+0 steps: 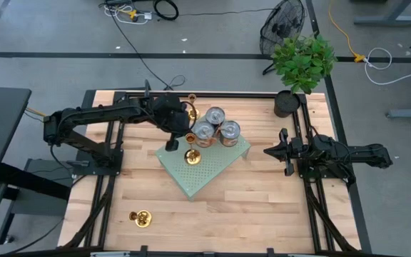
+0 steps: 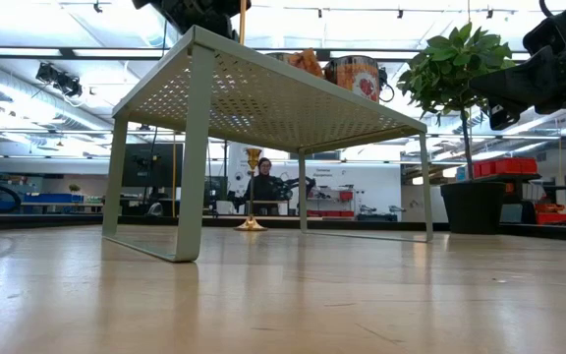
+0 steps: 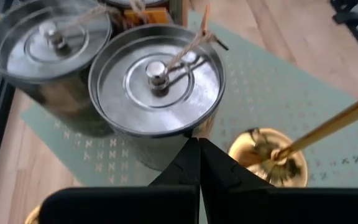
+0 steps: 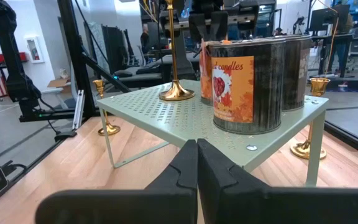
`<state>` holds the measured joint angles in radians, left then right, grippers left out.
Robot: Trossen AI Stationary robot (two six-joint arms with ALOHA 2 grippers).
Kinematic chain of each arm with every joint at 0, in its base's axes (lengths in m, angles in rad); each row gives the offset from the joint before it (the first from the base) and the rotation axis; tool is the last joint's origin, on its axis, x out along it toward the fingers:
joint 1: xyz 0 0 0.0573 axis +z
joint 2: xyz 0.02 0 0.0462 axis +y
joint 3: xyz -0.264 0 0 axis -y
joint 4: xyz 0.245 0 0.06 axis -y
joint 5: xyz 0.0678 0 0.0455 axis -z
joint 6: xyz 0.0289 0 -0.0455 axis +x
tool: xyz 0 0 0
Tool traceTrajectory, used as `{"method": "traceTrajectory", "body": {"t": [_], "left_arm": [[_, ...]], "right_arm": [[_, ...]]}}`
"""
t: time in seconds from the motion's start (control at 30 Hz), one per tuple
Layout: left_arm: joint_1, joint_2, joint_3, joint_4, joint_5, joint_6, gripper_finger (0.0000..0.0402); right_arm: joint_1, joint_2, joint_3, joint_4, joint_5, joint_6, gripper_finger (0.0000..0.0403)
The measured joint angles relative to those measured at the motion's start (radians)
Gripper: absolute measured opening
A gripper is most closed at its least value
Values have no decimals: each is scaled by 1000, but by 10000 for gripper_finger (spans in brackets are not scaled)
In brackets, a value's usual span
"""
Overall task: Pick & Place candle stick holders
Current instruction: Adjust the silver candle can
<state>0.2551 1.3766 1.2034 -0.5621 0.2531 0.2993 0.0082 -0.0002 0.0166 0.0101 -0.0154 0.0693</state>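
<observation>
In the high view, the left gripper (image 1: 172,145), closed and empty, hovers at centre frame over the green rack (image 1: 212,170) beside one candle holder (image 1: 191,155) standing on it; a second holder (image 1: 190,111) stands behind the cans (image 1: 215,128), and a third (image 1: 142,218) stands on the table (image 1: 262,207) at lower left. The right gripper (image 1: 271,151), closed and empty, waits right of centre. In the right wrist view, holders appear on the rack (image 4: 176,93) and on the table at left (image 4: 108,129) and right (image 4: 307,148).

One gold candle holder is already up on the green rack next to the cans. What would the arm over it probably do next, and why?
Probably lift the left gripper away and head for another holder. Its fingers are shut and empty, and the candle holder on the rack stands upright beside the cans. Another holder stands on the table near the front edge; the right gripper waits, shut, off to the rack's side.
</observation>
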Motion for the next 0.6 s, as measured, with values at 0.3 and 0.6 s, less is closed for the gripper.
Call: {"method": "traceTrajectory", "body": {"t": [0.3,0.6], "left_arm": [[2,0,0,20,69,0,0],[2,0,0,6,89,-1,0]], "right_arm": [[0,0,0,0,0,0,3],[0,0,0,0,0,0,3]]}}
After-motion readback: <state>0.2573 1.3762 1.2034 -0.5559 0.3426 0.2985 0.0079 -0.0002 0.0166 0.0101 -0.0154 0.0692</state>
